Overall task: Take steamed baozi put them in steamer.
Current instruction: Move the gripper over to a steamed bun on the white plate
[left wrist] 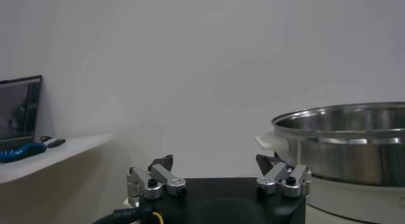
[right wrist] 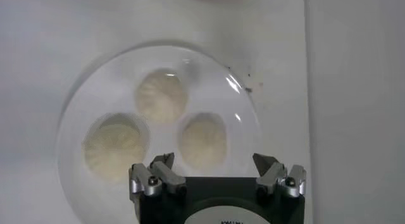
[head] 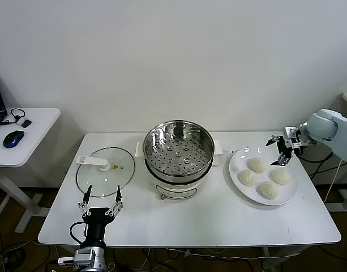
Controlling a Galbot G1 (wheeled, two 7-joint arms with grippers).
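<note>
Four cream-white baozi lie on a round white plate (head: 236, 164) at the table's right: one at the back (head: 257, 165), one left (head: 247, 178), one right (head: 280, 176), one at the front (head: 269, 190). The shiny steamer (head: 178, 147) stands mid-table, its perforated tray bare; it also shows in the left wrist view (left wrist: 345, 143). My right gripper (head: 279, 151) is open and empty, above the plate's far right rim. The right wrist view shows it (right wrist: 214, 165) over three baozi, the nearest (right wrist: 204, 140) between its open jaws but below them. My left gripper (head: 103, 194) is open and empty near the table's front left.
A glass lid with a white handle (head: 105, 170) lies flat left of the steamer, just beyond my left gripper. A side table (head: 26, 141) at the far left holds a blue mouse (head: 13, 137). A white wall is behind.
</note>
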